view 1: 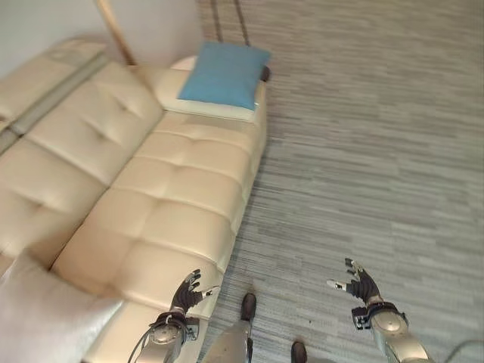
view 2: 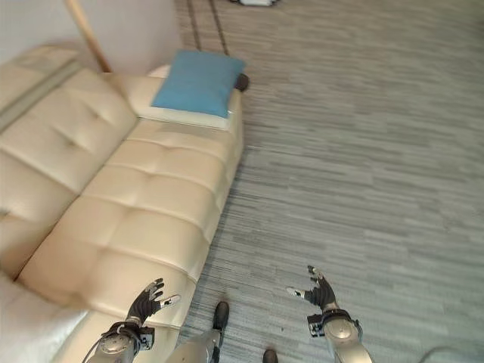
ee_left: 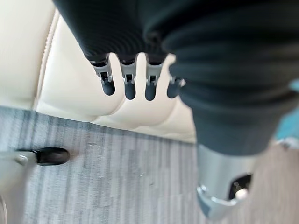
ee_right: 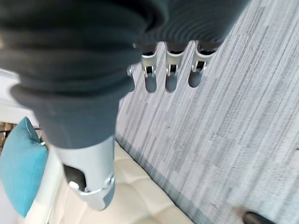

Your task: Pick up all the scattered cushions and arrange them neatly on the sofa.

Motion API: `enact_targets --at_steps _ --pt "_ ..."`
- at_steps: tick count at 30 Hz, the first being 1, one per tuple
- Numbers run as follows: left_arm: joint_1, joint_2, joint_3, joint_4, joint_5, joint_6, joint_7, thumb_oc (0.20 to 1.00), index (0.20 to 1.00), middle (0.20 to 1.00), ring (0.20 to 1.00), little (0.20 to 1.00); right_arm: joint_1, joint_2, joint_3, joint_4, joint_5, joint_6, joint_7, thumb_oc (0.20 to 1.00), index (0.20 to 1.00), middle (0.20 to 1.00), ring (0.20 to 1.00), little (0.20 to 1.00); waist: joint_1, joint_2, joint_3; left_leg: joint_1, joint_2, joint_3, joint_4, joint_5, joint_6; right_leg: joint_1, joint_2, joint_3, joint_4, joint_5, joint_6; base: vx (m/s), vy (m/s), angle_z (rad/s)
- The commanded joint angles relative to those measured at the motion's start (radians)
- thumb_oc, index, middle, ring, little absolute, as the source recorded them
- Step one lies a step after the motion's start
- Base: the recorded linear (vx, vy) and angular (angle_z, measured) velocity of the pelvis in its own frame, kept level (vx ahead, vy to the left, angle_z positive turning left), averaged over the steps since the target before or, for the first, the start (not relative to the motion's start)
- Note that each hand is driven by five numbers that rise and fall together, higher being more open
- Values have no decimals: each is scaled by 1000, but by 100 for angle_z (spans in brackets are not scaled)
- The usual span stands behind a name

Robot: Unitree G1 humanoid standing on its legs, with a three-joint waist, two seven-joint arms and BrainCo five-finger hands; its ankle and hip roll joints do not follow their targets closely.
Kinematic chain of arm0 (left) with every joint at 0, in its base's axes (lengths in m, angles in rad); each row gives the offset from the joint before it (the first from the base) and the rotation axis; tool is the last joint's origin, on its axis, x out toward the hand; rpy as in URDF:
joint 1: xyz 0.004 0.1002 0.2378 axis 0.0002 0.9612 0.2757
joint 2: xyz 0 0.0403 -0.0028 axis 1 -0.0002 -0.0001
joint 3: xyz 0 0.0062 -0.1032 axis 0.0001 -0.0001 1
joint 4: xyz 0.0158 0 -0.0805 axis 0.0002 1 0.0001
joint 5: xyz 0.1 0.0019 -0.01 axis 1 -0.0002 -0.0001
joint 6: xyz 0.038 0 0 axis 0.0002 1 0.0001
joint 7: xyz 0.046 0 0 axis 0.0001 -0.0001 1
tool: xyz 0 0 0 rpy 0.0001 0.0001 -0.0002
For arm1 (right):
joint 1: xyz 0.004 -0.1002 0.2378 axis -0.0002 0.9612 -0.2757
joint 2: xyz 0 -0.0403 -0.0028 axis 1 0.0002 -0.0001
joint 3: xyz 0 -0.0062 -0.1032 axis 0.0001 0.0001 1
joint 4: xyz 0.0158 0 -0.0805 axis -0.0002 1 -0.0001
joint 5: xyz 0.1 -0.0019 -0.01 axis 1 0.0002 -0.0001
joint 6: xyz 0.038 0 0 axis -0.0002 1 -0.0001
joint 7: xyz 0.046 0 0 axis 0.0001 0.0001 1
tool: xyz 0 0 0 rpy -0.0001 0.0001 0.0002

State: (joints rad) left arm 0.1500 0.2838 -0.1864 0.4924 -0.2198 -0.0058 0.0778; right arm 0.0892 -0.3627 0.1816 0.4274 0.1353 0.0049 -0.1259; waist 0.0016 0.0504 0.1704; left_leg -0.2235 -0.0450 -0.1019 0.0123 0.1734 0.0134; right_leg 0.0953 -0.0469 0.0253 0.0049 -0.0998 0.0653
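Left robot hand (view 1: 185, 291) over the sofa (view 1: 174, 197) seat's front edge, right robot hand (view 1: 361, 285) over the floor (view 1: 363, 151); both spread open, empty. White cushion (view 1: 38, 318) on near seat end. Blue cushion (view 1: 224, 73) on far armrest. Risk: blue cushion overhangs the armrest; a nudge could tip it off.
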Motion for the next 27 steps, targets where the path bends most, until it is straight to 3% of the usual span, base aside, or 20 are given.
enact_targets --at_steps 1,2,3,5,7,9,10,12,14,17,19,20,21,24,26,27 --pt "-34 55 24 -53 -17 -35 -13 1000 1000 1000 1000 1000 -58 12 11 -64 -14 -27 17 1000 1000 1000 1000 1000 32 -50 -12 -5 10 50 47 -128 -38 -41 -31 -12 69 -68 40 381 237 -30" --pt "-34 60 28 -52 -14 -31 -14 1000 1000 1000 1000 1000 -56 18 11 -60 -17 -25 21 1000 1000 1000 1000 1000 34 -55 -12 3 10 60 50 -140 -26 -56 -34 -7 113 -69 49 374 242 -32" --pt "-42 68 36 -54 -14 -28 -11 1000 1000 1000 1000 1000 -61 27 12 -52 -21 -22 29 1000 1000 1000 1000 1000 29 -57 0 25 17 82 54 -163 -8 -122 -39 -5 232 -45 75 188 118 -76" --pt "-45 77 39 -60 -15 -30 -9 1000 1000 1000 1000 1000 -55 31 8 -54 -22 -22 29 1000 1000 1000 1000 1000 20 -56 9 50 23 110 49 -179 5 -172 -52 -27 319 2 104 152 98 -79" --pt "-50 77 41 -66 -10 -30 -11 1000 1000 1000 1000 1000 -44 44 4 -54 -28 -22 31 1000 1000 1000 1000 1000 15 -49 16 88 32 134 31 -194 11 -237 -75 -73 393 37 111 157 72 -29" --pt "-59 75 41 -76 -13 -30 -11 1000 1000 1000 1000 1000 -47 47 -2 -53 -24 -21 30 1000 1000 1000 1000 1000 6 -45 21 119 35 146 16 -210 10 -280 -91 -125 354 39 101 243 16 -35" --pt "-70 73 33 -85 -16 -33 -14 1000 1000 1000 1000 1000 -53 40 -5 -49 -20 -19 25 1000 1000 1000 1000 1000 -9 -43 32 155 32 156 6 -232 7 -308 -84 -160 255 51 90 300 -42 -27" --pt "-73 73 30 -87 -17 -34 -14 1000 1000 1000 1000 1000 -50 39 -6 -50 -19 -18 23 1000 1000 1000 1000 1000 -15 -45 36 167 27 158 6 -240 6 -316 -78 -166 207 65 90 241 -65 -17" --pt "-96 66 25 -82 -15 -38 -8 1000 1000 1000 1000 1000 -49 44 -10 -50 -16 -17 14 1000 1000 1000 1000 1000 -33 -53 49 211 17 153 1 -271 -3 -366 -74 -213 72 119 103 304 -119 -9" --pt "-106 61 18 -84 3 -44 -13 1000 1000 1000 1000 1000 -32 44 -15 -60 -26 -18 12 1000 1000 1000 1000 1000 -50 -57 40 253 12 143 -13 -302 -11 -359 -71 -219 8 145 110 282 -123 13" --pt "-113 44 14 -65 -8 -46 -7 1000 1000 1000 1000 1000 -21 50 -15 -55 -17 -25 10 1000 1000 1000 1000 1000 -58 -58 25 282 17 139 -11 -322 -17 -351 -68 -205 28 163 94 331 -141 45" --pt "-119 33 9 -52 -22 -43 -4 1000 1000 1000 1000 1000 -23 49 -14 -52 -10 -27 7 1000 1000 1000 1000 1000 -63 -56 16 297 28 136 -7 -336 -24 -344 -65 -203 37 161 85 575 -308 61" --pt "-130 9 -3 -19 -59 -36 5 1000 1000 1000 1000 1000 -18 43 -12 -36 6 -33 3 1000 1000 1000 1000 1000 -74 -47 -4 298 66 134 72 -344 -57 -308 -44 -213 46 131 54 561 -336 51" --pt "-135 1 -11 -12 -81 -34 12 1000 1000 1000 1000 1000 -21 29 -11 -38 24 -37 -1 1000 1000 1000 1000 1000 -68 -51 -1 241 76 126 259 -279 -81 -259 -20 -209 34 101 22 320 -215 34" --pt "-139 3 -17 -7 -75 -32 7 1000 1000 1000 1000 1000 -18 12 -24 -40 33 -37 -3 1000 1000 1000 1000 1000 -50 -74 12 114 79 143 354 -259 -64 -200 -28 -205 21 60 5 434 -139 -9" --pt "-133 3 -16 -5 -67 -29 7 1000 1000 1000 1000 1000 -18 6 -28 -40 34 -38 -4 1000 1000 1000 1000 1000 -34 -84 12 78 68 148 286 -299 -49 -165 -34 -199 9 41 14 588 -26 25"
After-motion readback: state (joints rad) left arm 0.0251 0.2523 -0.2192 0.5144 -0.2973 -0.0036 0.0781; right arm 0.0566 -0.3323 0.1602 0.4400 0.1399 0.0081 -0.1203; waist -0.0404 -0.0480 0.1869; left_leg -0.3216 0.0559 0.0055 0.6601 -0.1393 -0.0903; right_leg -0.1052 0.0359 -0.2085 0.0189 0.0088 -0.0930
